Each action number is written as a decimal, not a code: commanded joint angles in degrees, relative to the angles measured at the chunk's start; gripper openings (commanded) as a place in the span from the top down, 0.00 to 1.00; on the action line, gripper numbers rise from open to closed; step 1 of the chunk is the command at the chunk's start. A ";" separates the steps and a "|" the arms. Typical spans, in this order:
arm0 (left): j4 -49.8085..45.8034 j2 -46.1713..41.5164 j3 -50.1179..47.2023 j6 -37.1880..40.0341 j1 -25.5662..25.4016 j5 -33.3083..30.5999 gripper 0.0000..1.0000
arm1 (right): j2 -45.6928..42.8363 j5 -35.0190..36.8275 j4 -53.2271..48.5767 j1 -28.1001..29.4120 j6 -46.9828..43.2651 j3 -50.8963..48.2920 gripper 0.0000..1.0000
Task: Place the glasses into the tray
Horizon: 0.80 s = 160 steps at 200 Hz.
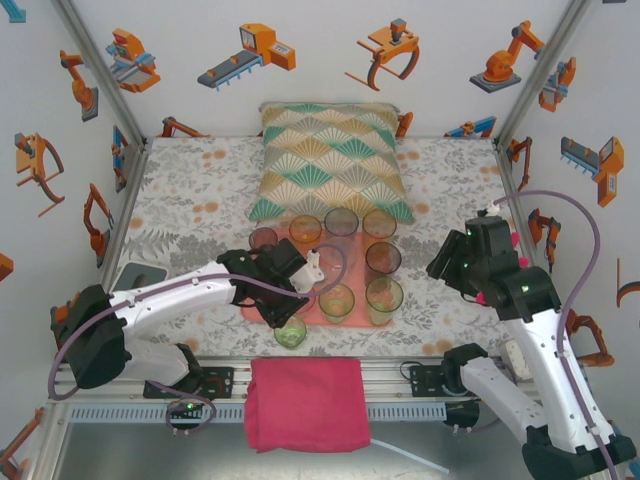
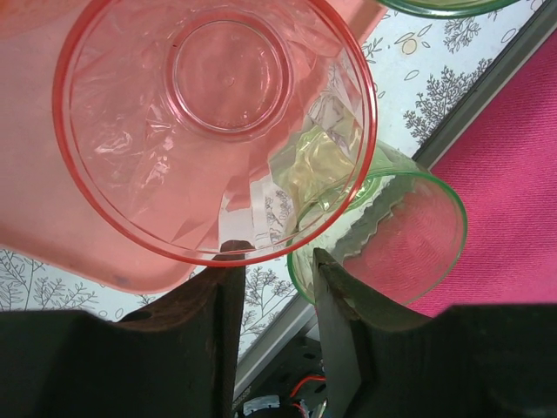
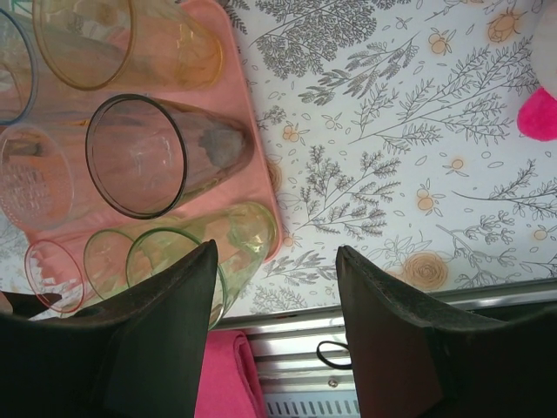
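Low in left wrist view, left tool (image 2: pixel 275 261) narrowly parted, empty, tips by a pink glass (image 2: pixel 218 122) on the tray (image 2: pixel 35 209) corner and a green glass (image 2: pixel 392 235) on the worktop (image 2: pixel 418 78). Right tool (image 3: pixel 277 261) wide, empty. Beyond, more glasses (image 1: pixel 383 258) on tray.

tray (image 1: pixel 358 281) corner hidden (left arm (image 1: pixel 180 295)), glass (image 2: pixel 435 4) cropped

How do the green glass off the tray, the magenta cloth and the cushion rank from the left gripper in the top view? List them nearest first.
From the left gripper:
1. Green glass, right beside it, toward the near edge.
2. Magenta cloth, lying over the near edge.
3. Cushion, at the far end of the table.
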 commanded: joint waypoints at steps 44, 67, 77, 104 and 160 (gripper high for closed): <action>-0.08 -0.18 -0.59 -1.21 -0.25 -1.40 0.67 | -0.49 1.79 0.06 -0.29 1.00 -1.05 0.46; -0.07 -0.47 -0.68 -1.23 -0.21 -1.54 0.70 | -0.59 1.70 0.03 -0.26 1.02 -1.00 0.46; -0.08 -0.46 -0.65 -1.22 -0.25 -1.50 0.70 | -0.59 1.75 0.03 -0.27 1.18 -1.01 0.46; -0.06 -0.58 -0.65 -1.25 -0.24 -1.62 0.72 | -0.65 1.78 -0.04 -0.25 1.35 -0.93 0.46; -0.11 -0.61 -0.68 -1.39 -0.29 -1.48 0.77 | -0.92 1.85 -0.03 -0.30 1.54 -0.99 0.46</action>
